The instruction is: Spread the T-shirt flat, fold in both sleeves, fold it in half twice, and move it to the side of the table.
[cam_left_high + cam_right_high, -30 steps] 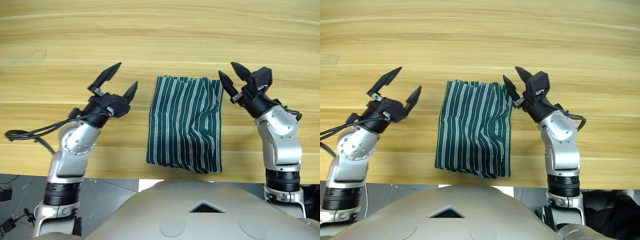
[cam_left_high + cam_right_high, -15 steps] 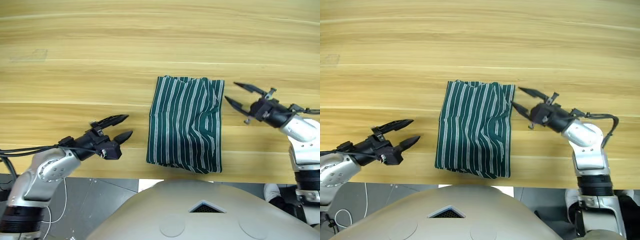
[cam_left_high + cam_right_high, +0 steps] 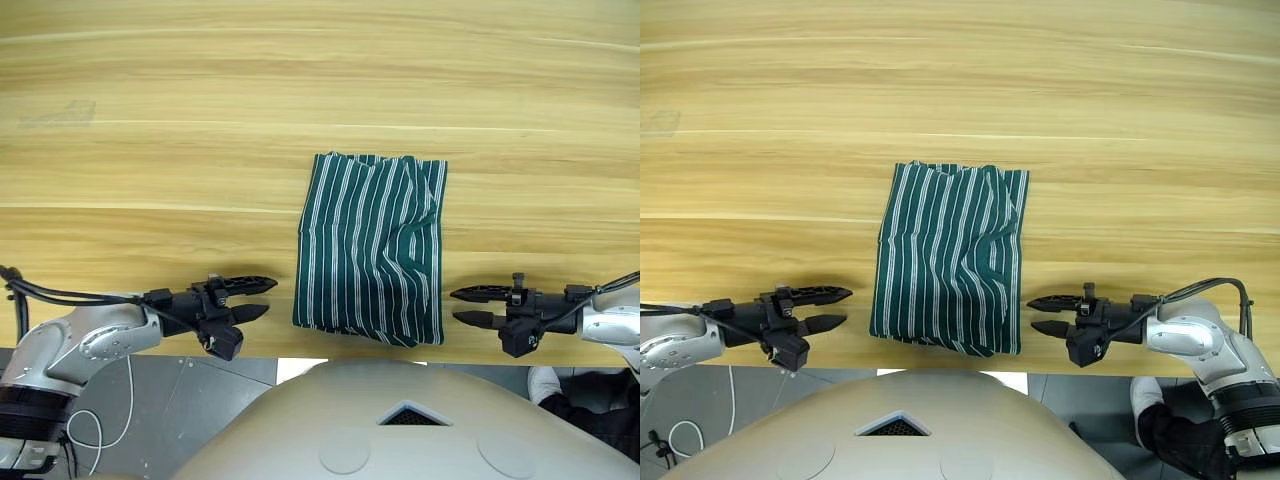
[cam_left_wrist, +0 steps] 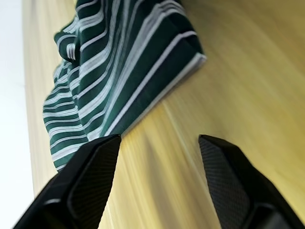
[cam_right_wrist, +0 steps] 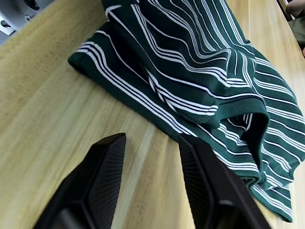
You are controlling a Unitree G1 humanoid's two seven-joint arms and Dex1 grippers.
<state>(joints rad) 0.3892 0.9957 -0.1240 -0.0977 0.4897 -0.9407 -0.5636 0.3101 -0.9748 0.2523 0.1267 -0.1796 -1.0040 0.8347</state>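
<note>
The T-shirt (image 3: pixel 372 245), dark green with white stripes, lies folded into a tall rectangle near the table's front edge, a few wrinkles across its middle. My left gripper (image 3: pixel 262 297) sits low at the front edge just left of the shirt's near left corner, open, fingertips pointing at the cloth. My right gripper (image 3: pixel 462 307) mirrors it just right of the near right corner, open and empty. The left wrist view shows the striped cloth (image 4: pixel 109 62) beyond its fingers (image 4: pixel 93 179). In the right wrist view the folded hem (image 5: pixel 190 95) lies a short way past the fingers (image 5: pixel 107 176).
The wooden table (image 3: pixel 200 100) stretches wide on both sides and beyond the shirt. Its front edge (image 3: pixel 120 350) runs just under both grippers. A black cable (image 3: pixel 60 295) trails from the left arm.
Both arms dropped from raised positions beside the shirt's far corners and swung back to the front edge, now lying low and pointing inward at the near corners. The shirt has not moved.
</note>
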